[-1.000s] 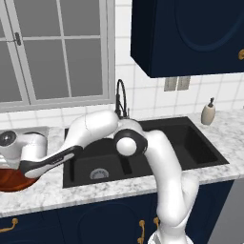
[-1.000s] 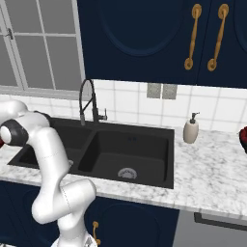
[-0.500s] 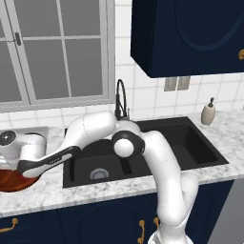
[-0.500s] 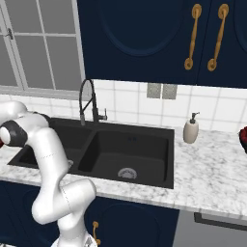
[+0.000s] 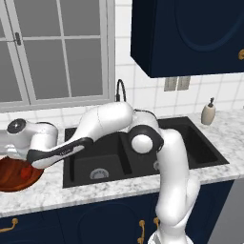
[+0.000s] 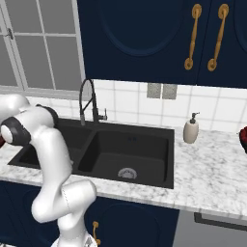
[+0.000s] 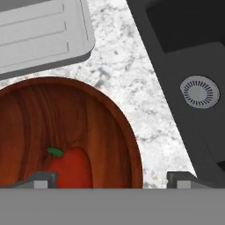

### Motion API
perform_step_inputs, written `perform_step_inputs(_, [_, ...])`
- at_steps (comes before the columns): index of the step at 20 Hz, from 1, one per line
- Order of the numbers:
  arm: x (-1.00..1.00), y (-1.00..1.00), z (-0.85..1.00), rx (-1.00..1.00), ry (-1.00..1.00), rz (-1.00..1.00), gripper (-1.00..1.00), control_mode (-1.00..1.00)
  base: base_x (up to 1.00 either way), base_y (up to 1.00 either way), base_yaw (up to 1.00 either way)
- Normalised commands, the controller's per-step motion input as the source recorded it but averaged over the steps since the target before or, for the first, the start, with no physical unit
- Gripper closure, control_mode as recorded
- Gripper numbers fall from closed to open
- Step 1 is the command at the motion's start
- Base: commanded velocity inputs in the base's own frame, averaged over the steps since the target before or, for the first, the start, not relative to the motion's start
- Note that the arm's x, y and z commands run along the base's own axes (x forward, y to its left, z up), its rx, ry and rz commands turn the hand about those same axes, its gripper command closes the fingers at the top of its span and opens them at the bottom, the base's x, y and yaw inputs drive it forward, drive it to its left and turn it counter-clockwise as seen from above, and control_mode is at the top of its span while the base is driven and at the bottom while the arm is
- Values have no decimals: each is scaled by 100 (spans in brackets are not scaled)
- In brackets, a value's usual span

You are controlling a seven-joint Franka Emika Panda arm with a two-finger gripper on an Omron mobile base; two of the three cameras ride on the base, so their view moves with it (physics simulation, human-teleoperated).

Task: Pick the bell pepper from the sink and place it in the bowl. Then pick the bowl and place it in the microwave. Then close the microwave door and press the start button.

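The red bell pepper (image 7: 70, 169) with its green stem lies inside the reddish-brown wooden bowl (image 7: 66, 114), near its right side. My gripper (image 7: 112, 180) hangs just above the bowl, open wide; one fingertip is over the pepper and the other over the counter past the bowl's rim, neither touching the pepper. In the left base view the arm reaches left across the black sink (image 5: 143, 157) to the bowl (image 5: 14, 176) on the counter. The sink (image 7: 184, 52) and its round drain (image 7: 199, 91) lie to the right of the bowl. The microwave and its door are out of view.
A grey ribbed tray (image 7: 39, 30) sits just beyond the bowl. A black gooseneck faucet (image 6: 88, 101) stands behind the sink. A soap dispenser (image 6: 191, 130) is on the marble counter to the right. Dark blue cabinets hang overhead.
The jaws have spread wide apart, leaving the bell pepper lying free in the bowl. The arm has risen and pulled back a little over the bowl.
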Motion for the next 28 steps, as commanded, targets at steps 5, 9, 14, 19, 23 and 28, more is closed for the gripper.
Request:
perform_step_inputs(5, [-2, -31, 0, 18, 0, 2, -100, -100, 0, 0, 0])
perform_step_inputs(9, [32, 2, 1, 16, 7, 12, -100, -100, 0, 0, 0])
perform_step_inputs(14, [15, 1, -1, 2, 20, 21, -100, -100, 0, 0, 0])
perform_step_inputs(19, [39, 17, -6, 0, 6, 8, -100, -100, 0, 0, 0])
perform_step_inputs(23, [26, 34, -10, 0, 0, 0, -100, -100, 0, 0, 0])
perform_step_inputs(28, [4, 54, -9, 0, 0, 0, -100, -100, 0, 0, 0])
